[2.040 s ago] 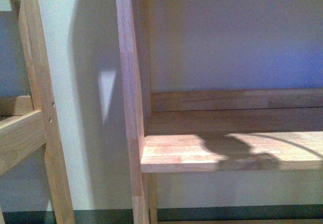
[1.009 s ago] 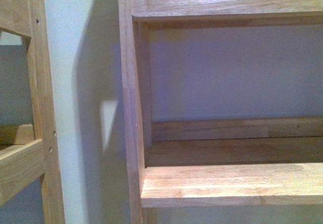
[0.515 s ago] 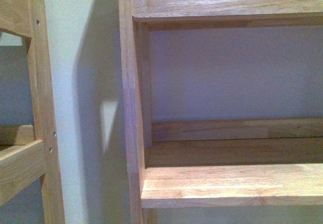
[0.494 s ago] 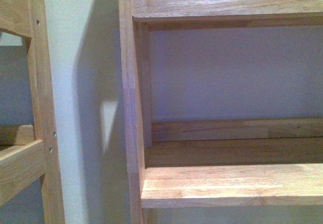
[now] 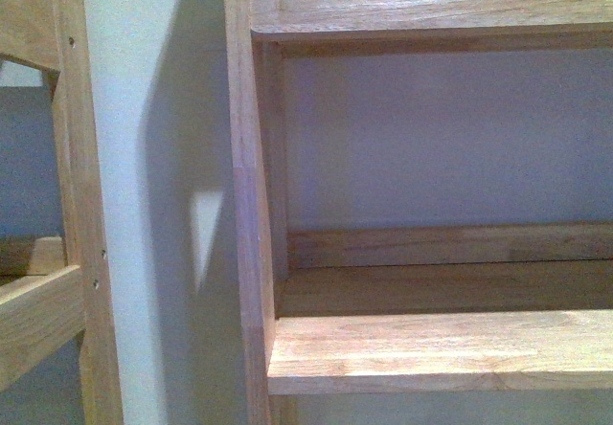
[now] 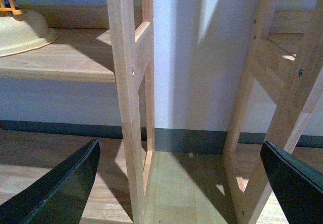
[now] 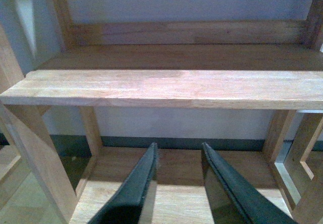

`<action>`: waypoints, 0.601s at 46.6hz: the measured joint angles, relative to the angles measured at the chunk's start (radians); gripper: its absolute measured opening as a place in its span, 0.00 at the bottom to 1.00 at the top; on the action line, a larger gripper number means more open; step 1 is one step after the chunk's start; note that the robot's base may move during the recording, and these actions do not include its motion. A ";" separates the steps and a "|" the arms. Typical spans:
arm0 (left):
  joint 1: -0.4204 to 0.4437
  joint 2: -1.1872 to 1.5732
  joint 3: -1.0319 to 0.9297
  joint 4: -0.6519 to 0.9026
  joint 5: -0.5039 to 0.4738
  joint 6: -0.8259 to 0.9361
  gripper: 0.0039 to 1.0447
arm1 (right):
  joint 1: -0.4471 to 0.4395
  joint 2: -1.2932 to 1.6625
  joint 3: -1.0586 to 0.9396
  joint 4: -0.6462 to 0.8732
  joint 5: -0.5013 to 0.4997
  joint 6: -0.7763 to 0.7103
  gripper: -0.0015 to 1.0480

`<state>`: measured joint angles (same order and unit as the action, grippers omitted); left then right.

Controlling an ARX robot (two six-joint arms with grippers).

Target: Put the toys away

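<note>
The orange-yellow plush toy is partly in view in the left wrist view. My left gripper (image 6: 180,144) is open and empty, its dark fingers (image 6: 65,188) wide apart, low over the wooden floor and facing the gap between two wooden shelf units. My right gripper (image 7: 179,146) is partly open with nothing between its fingers (image 7: 136,183). It faces the lower part of a wooden shelf unit, below a bare shelf board (image 7: 166,88). Neither gripper shows in the front view.
The front view shows a shelf upright (image 5: 244,205) and a bare shelf board (image 5: 441,348) against a pale wall. In the left wrist view a cream bowl (image 6: 22,32) with a small yellow-orange object (image 6: 6,2), cut off at the edge, sits on a shelf (image 6: 65,65). Uprights (image 6: 126,108) stand close ahead.
Since 2 s ago the shelf has slid down in the front view, an upper board has come into sight and the shadow on the board is gone. Nothing has moved in the last second.
</note>
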<state>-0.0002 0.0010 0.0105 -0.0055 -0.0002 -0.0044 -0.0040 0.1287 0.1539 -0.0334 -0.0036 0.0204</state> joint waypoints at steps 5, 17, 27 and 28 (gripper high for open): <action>0.000 0.000 0.000 0.000 0.000 0.000 0.94 | 0.000 -0.014 -0.020 0.006 0.000 -0.007 0.14; 0.000 0.000 0.000 0.000 0.000 0.000 0.94 | 0.000 -0.042 -0.061 0.015 0.000 -0.014 0.03; 0.000 0.000 0.000 0.000 0.000 0.000 0.94 | 0.000 -0.061 -0.082 0.021 0.000 -0.014 0.03; 0.000 0.000 0.000 0.000 0.000 0.000 0.94 | 0.000 -0.063 -0.085 0.021 0.000 -0.014 0.03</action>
<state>-0.0002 0.0010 0.0105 -0.0055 -0.0002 -0.0044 -0.0040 0.0654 0.0692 -0.0128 -0.0036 0.0059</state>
